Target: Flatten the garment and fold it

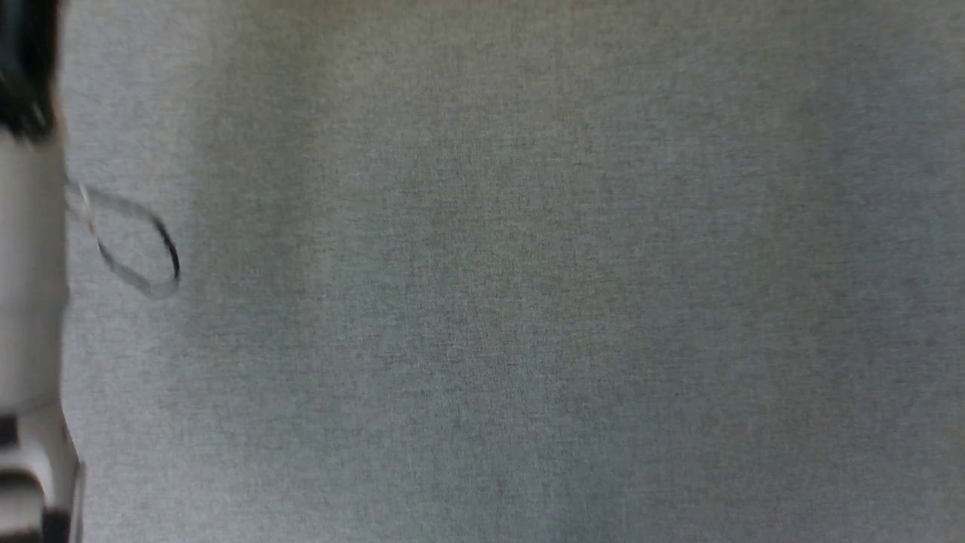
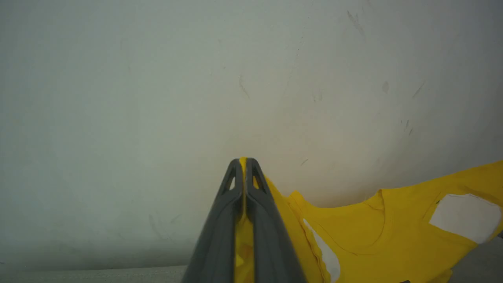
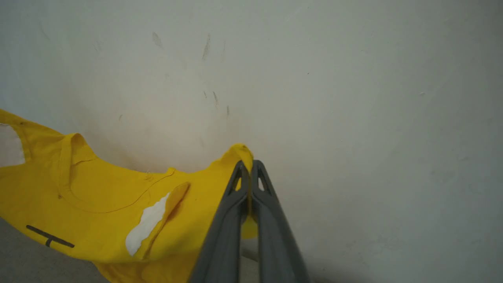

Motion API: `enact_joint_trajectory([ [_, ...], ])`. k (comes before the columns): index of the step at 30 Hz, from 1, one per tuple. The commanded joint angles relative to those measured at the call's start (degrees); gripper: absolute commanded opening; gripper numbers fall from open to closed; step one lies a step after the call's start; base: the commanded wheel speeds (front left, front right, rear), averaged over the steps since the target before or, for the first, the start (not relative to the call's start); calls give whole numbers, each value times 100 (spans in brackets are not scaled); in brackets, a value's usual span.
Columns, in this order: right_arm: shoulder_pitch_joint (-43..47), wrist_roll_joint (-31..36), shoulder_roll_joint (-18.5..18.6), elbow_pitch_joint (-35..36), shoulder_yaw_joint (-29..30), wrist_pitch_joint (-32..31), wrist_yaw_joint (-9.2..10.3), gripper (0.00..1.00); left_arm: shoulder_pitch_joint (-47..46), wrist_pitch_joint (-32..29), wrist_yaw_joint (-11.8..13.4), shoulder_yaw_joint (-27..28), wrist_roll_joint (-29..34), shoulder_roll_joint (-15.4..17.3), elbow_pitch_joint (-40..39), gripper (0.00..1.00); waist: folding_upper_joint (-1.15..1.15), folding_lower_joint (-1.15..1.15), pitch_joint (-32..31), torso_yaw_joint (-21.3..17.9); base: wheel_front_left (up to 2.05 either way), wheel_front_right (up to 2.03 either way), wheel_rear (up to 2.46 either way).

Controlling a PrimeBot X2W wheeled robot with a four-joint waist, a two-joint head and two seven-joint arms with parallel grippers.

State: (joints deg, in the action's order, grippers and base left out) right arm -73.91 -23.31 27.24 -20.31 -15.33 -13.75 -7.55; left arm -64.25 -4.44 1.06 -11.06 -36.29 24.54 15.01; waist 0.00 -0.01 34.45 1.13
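Head view: dim, flat light, whole frame soft. Grey surface [image 1: 528, 302] is shaded darker through the middle. Cable loop [image 1: 143, 249] and pale forearm [image 1: 30, 302] at the left edge are smeared, out of focus.

Wrist views: even, diffuse light, no glare. Wall [image 2: 118, 78] darkens toward the corners, with a faint warm cast above the shirt [image 2: 393, 236]. Fingers [image 2: 220, 236] fairly sharp.

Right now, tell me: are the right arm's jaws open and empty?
No, the right jaws are pinched shut on the bright yellow printed T-shirt.

Plain indoor room, kind unclear: scuffed white wall [image 2: 157, 78], grey woven surface [image 1: 528, 302].
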Motion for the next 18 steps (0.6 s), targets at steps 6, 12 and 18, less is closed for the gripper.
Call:
enact_joint_trajectory([
  [6, 1954, -442, 80, 1099, 491, -195, 6, 0, 1932, -116, 161, 41, -280, 122, -1162, 0, 0, 1, -913, -19, 0, 0, 0],
  [12, 4062, -588, -268, 2112, 1066, -352, 6, 0, 3961, -253, 297, -110, -389, 297, -2248, 0, 0, 1, -1554, -36, 0, 0, 0],
  [18, 5824, -547, -724, 2897, 1322, -512, 6, 0, 5753, -502, 583, -288, -514, 426, -2843, 0, 0, 1, -2081, -107, 0, 0, 0],
])
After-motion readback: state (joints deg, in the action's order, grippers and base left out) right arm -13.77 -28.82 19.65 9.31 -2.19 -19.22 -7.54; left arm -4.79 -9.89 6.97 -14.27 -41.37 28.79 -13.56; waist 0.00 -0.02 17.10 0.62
